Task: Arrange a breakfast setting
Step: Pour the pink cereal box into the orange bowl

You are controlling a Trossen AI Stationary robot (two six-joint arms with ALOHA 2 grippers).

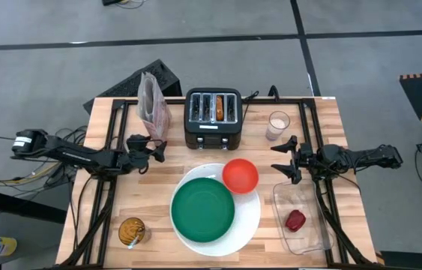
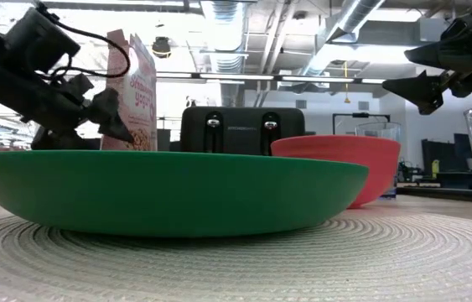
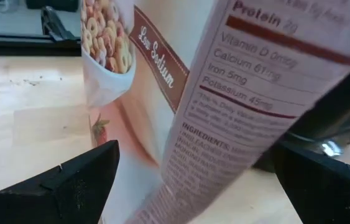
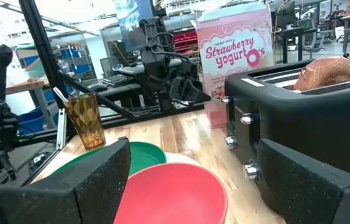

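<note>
The left gripper [image 1: 153, 148] hangs with its jaws spread wide and nothing held, right up against the cereal box [image 1: 153, 112]. In its wrist view the box stands between the two fingers [image 3: 63, 180], close in front, leaning at an angle. The box is part of the setting; whether the fingers touch it cannot be told.

Further along, the green plate [image 1: 203, 209] rests on the white plate [image 1: 249, 217], both lying beyond the left fingertips and toward the near edge. The red bowl [image 1: 240, 175] sits on the white plate's far rim.

The bagel [image 1: 218, 106] stands upright in a slot of the toaster [image 1: 212, 118], its long axis running along the slot, away from the near edge. It looks about as far from one gripper as the other.

The right gripper [image 1: 288, 157] is also spread wide and empty, pointing toward the bowl and toaster. From its fingers [image 4: 69, 186] the bowl [image 4: 175, 193] lies just ahead and low, the bagel [image 4: 325, 73] ahead, off to one side and higher.

The red piece [image 1: 294, 220] lies in the tray [image 1: 317, 240], behind and beside the right fingers, far nearer that arm. I'd judge the right arm best placed for it or the bagel.
</note>
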